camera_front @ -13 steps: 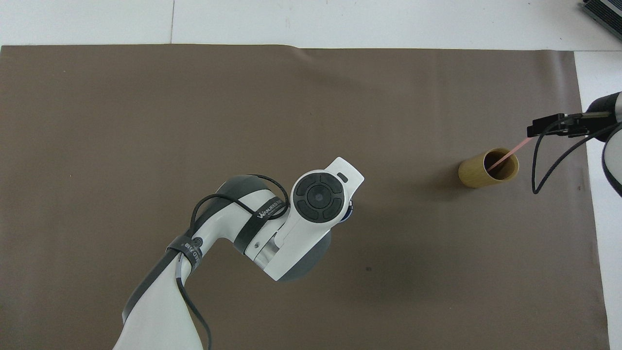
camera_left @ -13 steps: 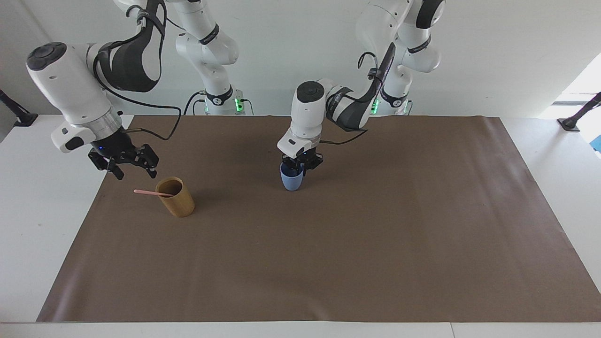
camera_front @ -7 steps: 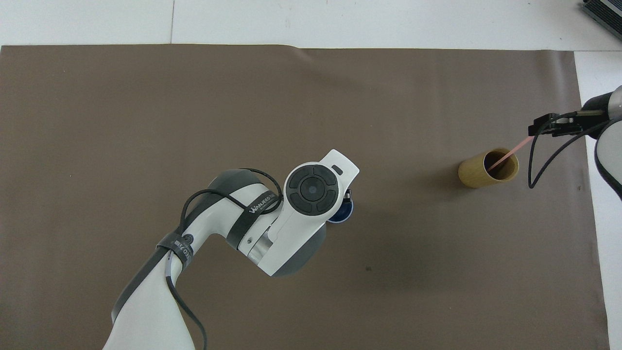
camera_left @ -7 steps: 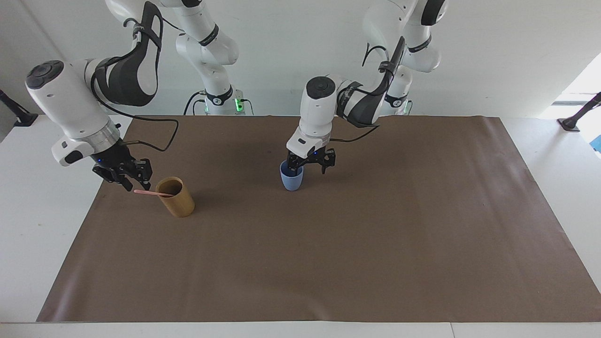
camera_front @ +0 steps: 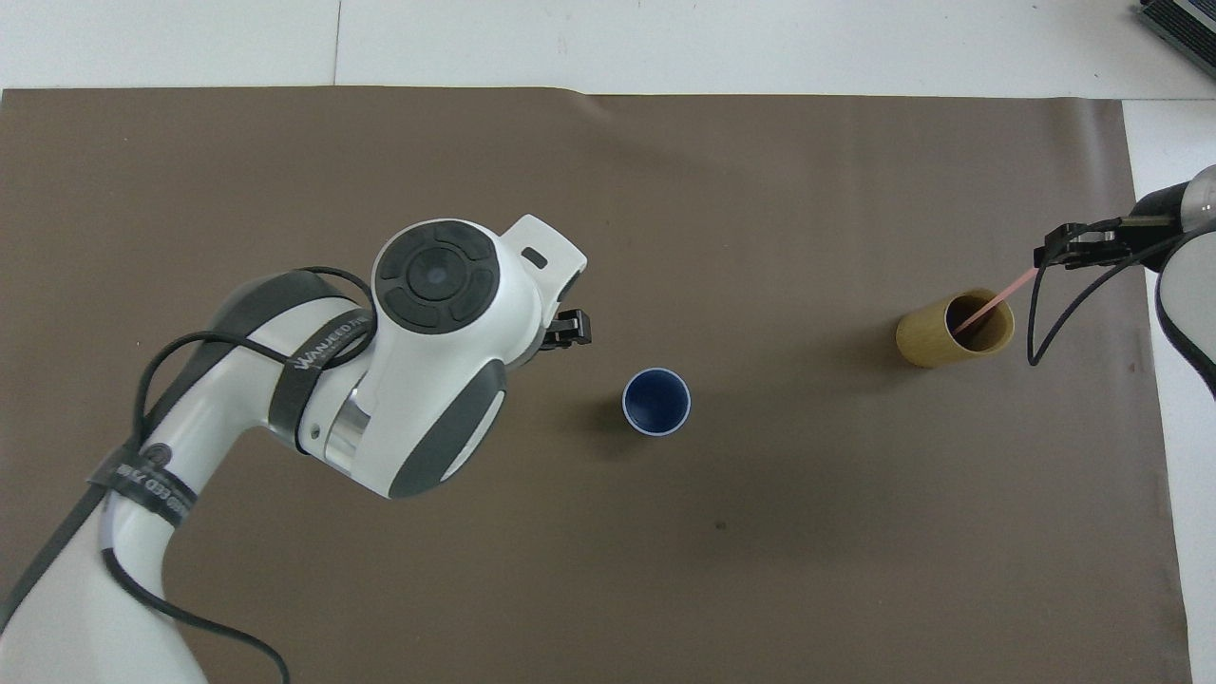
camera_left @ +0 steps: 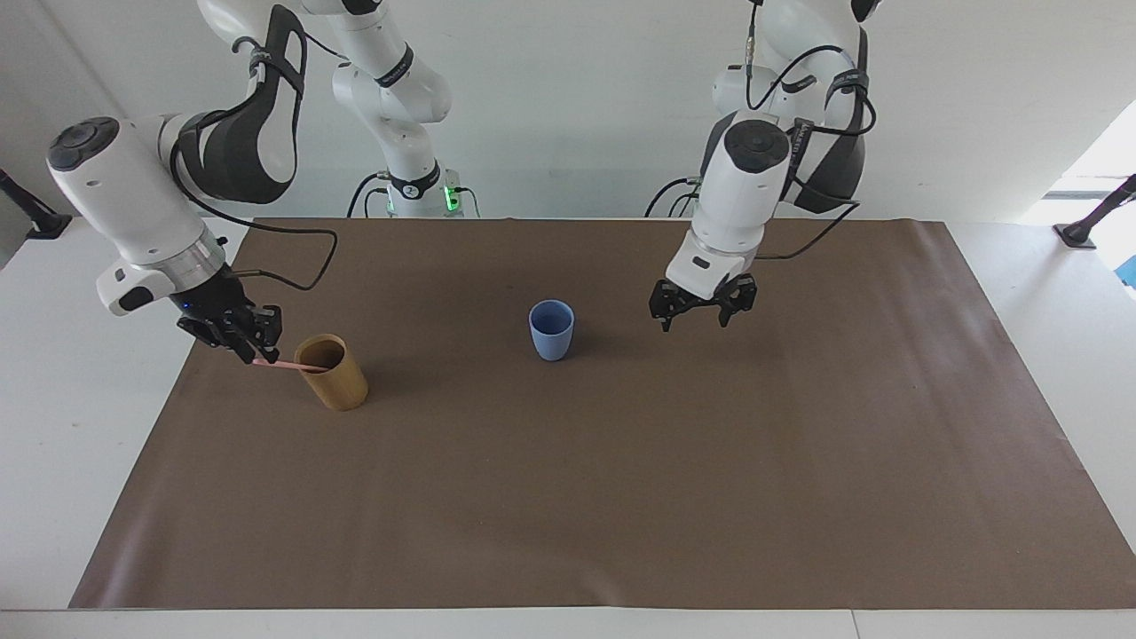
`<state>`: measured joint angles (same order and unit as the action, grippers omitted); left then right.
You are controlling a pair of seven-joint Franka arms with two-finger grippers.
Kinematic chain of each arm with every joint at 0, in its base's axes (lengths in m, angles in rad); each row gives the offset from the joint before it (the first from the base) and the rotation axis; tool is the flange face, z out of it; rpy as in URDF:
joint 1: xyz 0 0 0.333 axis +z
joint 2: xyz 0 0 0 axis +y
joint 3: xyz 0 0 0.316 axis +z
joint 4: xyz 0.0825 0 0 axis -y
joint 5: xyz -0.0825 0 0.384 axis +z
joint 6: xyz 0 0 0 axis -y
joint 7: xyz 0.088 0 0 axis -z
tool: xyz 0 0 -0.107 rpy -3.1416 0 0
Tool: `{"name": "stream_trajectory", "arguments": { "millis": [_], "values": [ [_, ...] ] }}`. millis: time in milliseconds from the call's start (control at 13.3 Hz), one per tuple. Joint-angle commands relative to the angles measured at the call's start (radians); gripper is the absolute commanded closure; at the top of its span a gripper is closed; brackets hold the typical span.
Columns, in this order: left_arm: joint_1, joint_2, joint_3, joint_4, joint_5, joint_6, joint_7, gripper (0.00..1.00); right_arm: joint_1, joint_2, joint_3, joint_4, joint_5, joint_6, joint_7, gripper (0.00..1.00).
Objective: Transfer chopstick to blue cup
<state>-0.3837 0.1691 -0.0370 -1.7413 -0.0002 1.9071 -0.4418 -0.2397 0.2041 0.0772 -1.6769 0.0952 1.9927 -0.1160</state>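
The pale pink chopstick leans out of a tan bamboo-coloured cup toward the right arm's end of the table. My right gripper has its fingers partly open around the stick's raised outer end. The blue cup stands upright and empty in the middle of the mat. My left gripper hangs open and empty over the mat, beside the blue cup toward the left arm's end and clear of it.
A brown mat covers most of the white table. Black stands sit at the table's two ends near the robots. A dark object lies at the table's corner farthest from the robots.
The left gripper opened, let go of the blue cup and swung away toward its own end. The right gripper came down onto the chopstick's outer end and began to close.
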Motion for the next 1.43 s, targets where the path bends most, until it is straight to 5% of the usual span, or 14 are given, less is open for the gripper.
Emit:
{"name": "stream_trajectory", "arguments": {
  "millis": [0, 226, 376, 753, 1129, 1355],
  "values": [
    [0.11, -0.085, -0.014, -0.067, 0.014, -0.037, 0.136, 0.0, -0.01, -0.006, 0.007, -0.027, 0.024, 0.034, 0.022, 0.62],
    [0.242, -0.138, -0.014, -0.07, 0.014, -0.117, 0.335, 0.0, -0.01, -0.011, 0.007, -0.033, 0.024, 0.034, 0.042, 0.66],
    [0.305, -0.164, -0.014, -0.066, 0.014, -0.178, 0.443, 0.0, -0.012, -0.009, 0.007, -0.032, 0.024, 0.035, 0.045, 0.99],
    [0.353, -0.186, -0.014, 0.061, 0.028, -0.302, 0.514, 0.0, -0.012, -0.024, 0.009, -0.023, 0.055, 0.021, 0.041, 1.0],
    [0.379, -0.187, -0.006, 0.238, 0.02, -0.468, 0.519, 0.0, 0.007, -0.165, 0.015, -0.024, 0.064, -0.063, 0.033, 1.0],
    [0.391, -0.189, -0.011, 0.262, 0.003, -0.499, 0.517, 0.0, 0.046, -0.253, 0.021, -0.024, 0.049, -0.126, 0.039, 1.0]
  ]
}}
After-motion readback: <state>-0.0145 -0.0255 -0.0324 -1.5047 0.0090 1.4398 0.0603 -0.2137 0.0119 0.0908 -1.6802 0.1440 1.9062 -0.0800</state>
